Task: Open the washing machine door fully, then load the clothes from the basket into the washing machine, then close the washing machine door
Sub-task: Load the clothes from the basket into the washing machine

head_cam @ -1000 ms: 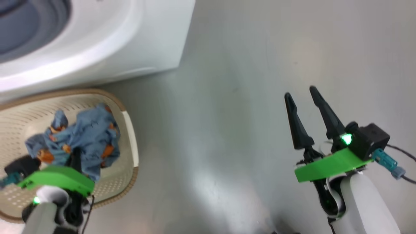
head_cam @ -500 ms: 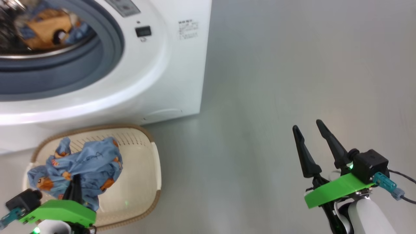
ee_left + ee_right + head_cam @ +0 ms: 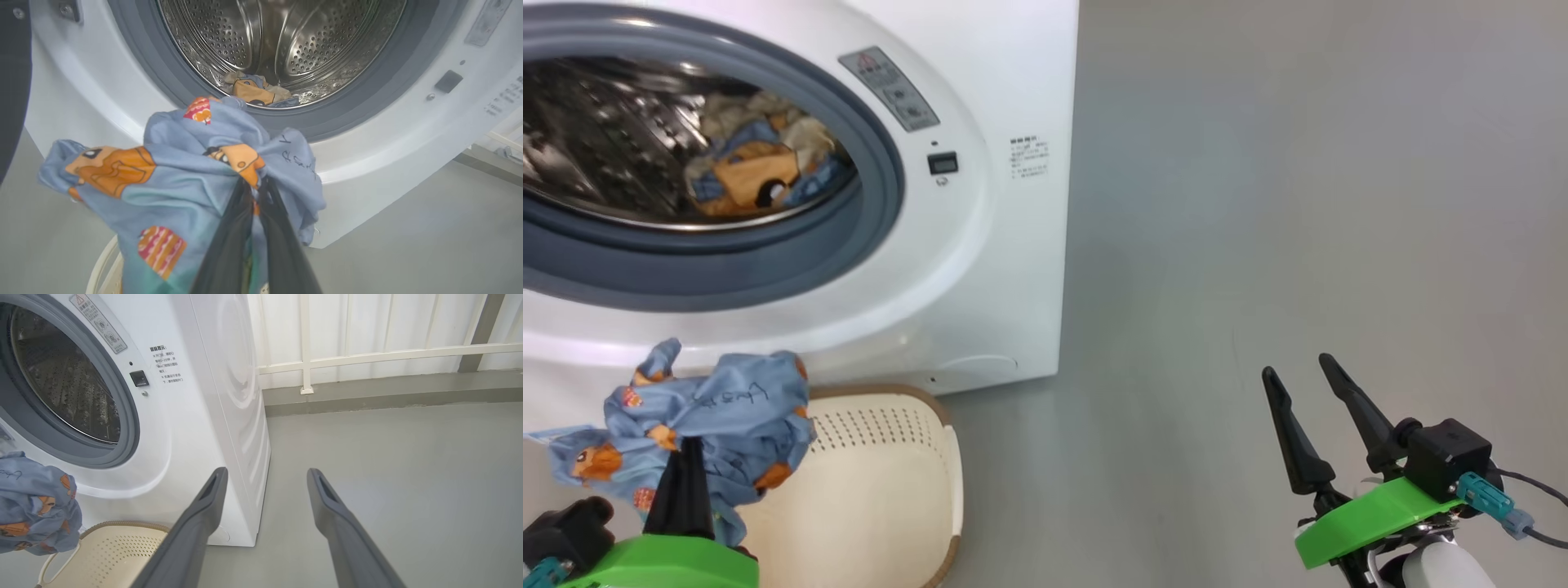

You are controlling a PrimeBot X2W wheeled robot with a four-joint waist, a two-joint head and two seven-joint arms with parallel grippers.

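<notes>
My left gripper (image 3: 686, 447) is shut on a light blue garment with orange prints (image 3: 715, 408), one of the clothes. It hangs above the cream basket (image 3: 907, 490), just below the mouth of the white washing machine (image 3: 996, 245). In the left wrist view the garment (image 3: 184, 175) bunches around my closed fingers (image 3: 245, 228) in front of the steel drum (image 3: 286, 36). More clothes (image 3: 752, 167) lie inside the drum. A dark rim (image 3: 12, 81) at the far left edge looks like the door, swung open. My right gripper (image 3: 1298, 371) stands open over the bare floor to the right.
Grey floor (image 3: 1298, 204) stretches to the right of the machine. In the right wrist view a white railing and wall (image 3: 367, 355) run behind the floor. The basket (image 3: 110, 555) sits on the floor against the machine's front.
The head camera has tilted up, bringing the drum into view. My left gripper has lifted the blue garment out of the basket toward the drum opening. The right gripper stays open.
</notes>
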